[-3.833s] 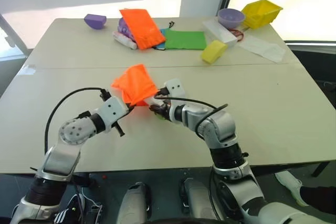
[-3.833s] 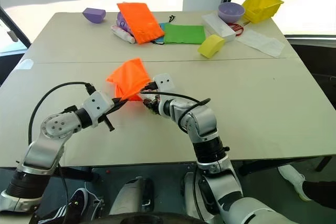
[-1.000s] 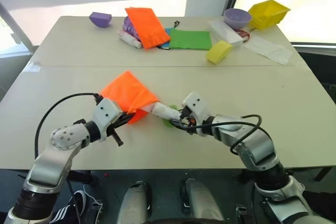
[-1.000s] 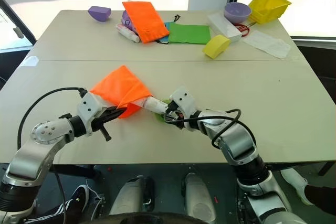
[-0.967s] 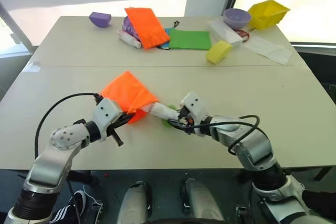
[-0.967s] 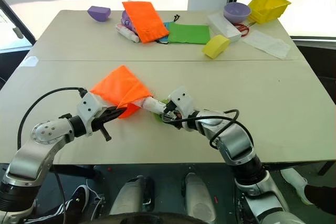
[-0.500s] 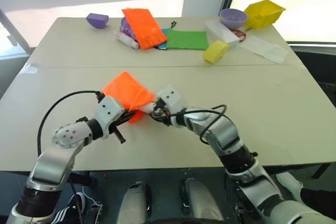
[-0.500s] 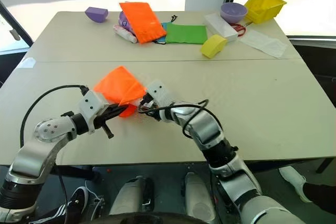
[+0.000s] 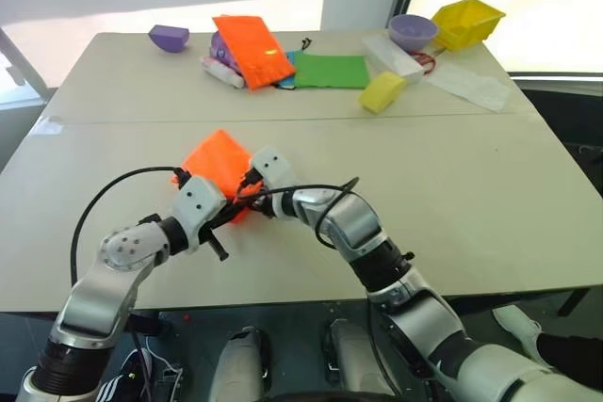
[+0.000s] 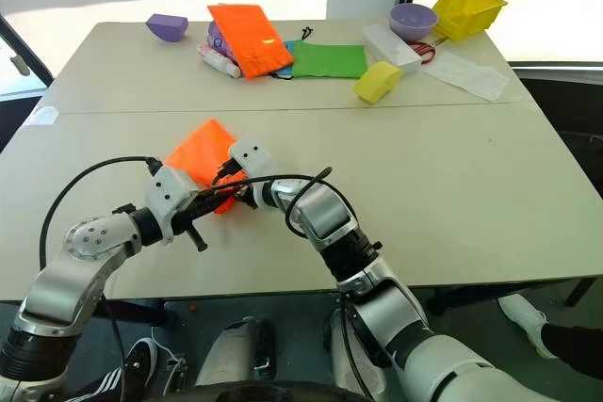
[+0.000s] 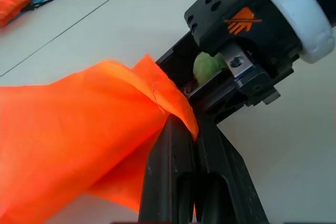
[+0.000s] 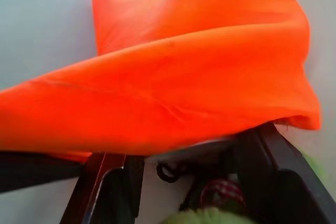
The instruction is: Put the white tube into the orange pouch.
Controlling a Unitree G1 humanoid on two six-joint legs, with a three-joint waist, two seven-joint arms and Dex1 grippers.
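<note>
Beige table (image 9: 490, 185), bright windows behind: orange pouch (image 9: 219, 159) near its centre, edge pinched in the closed left gripper (image 9: 229, 217); right gripper (image 9: 247, 197), half-spread, at its mouth, three o'clock side; white tube hidden.

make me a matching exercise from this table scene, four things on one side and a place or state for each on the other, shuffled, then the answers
Things:
1. orange pouch
2. green pouch
3. yellow bin
4. left gripper

Places or states:
A. far right corner of the table
B. shut on orange fabric
C. lying flat at the far side, beside another orange pouch
D. lifted at the near side, between the two grippers

Pairs: 1-D, 2-C, 3-A, 4-B
</note>
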